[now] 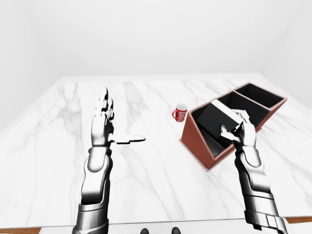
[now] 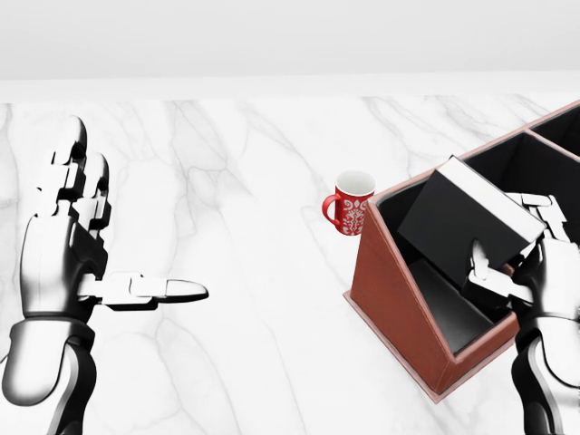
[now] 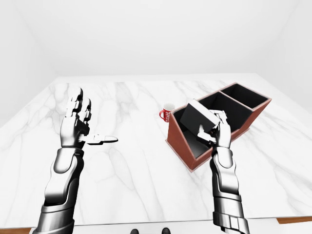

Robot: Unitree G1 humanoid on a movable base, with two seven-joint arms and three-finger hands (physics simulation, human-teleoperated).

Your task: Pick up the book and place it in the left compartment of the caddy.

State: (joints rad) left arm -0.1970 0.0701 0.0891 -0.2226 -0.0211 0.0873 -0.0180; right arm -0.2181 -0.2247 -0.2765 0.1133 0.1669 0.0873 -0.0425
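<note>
The black book (image 2: 458, 222) with white page edges is tilted, its lower end inside the left compartment of the reddish-brown caddy (image 2: 391, 283). My right hand (image 2: 513, 239) is shut on the book's upper right end, thumb on the near face and fingers over the top edge, above the caddy's near wall. My left hand (image 2: 136, 227) is open and empty, fingers up and thumb pointing right, held over the marble table at the left of the head view, far from the caddy.
A red mug (image 2: 352, 204) with a white pattern stands just left of the caddy. The caddy's middle (image 1: 248, 109) and right (image 1: 261, 95) compartments lie up and to the right. The white marble table (image 1: 146, 165) ends at a wooden edge at the bottom.
</note>
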